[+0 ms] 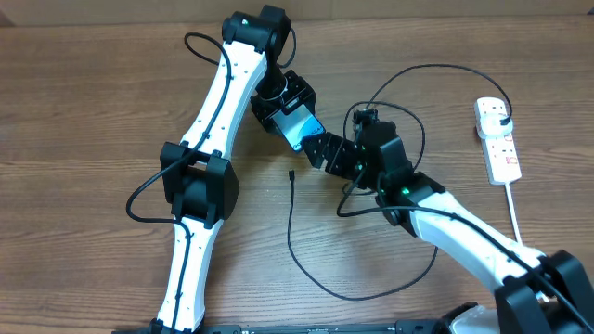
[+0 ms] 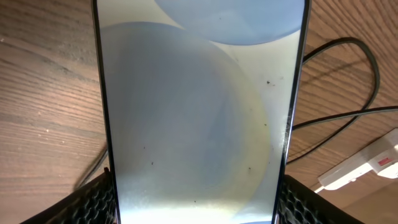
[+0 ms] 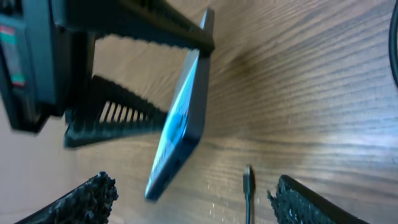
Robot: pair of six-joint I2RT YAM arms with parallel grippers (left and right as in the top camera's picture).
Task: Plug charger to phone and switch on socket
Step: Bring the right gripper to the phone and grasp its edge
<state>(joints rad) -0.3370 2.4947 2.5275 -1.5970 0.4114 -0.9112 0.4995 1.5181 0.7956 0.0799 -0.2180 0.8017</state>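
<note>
My left gripper [image 1: 290, 116] is shut on the phone [image 1: 300, 129] and holds it tilted above the table. In the left wrist view the phone's lit blue-white screen [image 2: 199, 106] fills the space between the fingers [image 2: 199, 208]. The right wrist view shows the phone [image 3: 180, 127] edge-on, its lower end well above the wood. My right gripper [image 1: 317, 154] is open and empty just right of the phone. The charger's connector tip [image 1: 291, 173] lies on the table and also shows between the right fingers [image 3: 248, 180]. Its white plug [image 1: 502, 114] sits in the white socket strip [image 1: 498, 147].
The charger cable [image 1: 306, 264] loops widely across the table in front of the right arm and back up past its wrist. The strip's white cord [image 1: 516, 218] runs toward the right arm's base. The strip [image 2: 367, 163] and black cables [image 2: 339, 118] show to the right of the phone.
</note>
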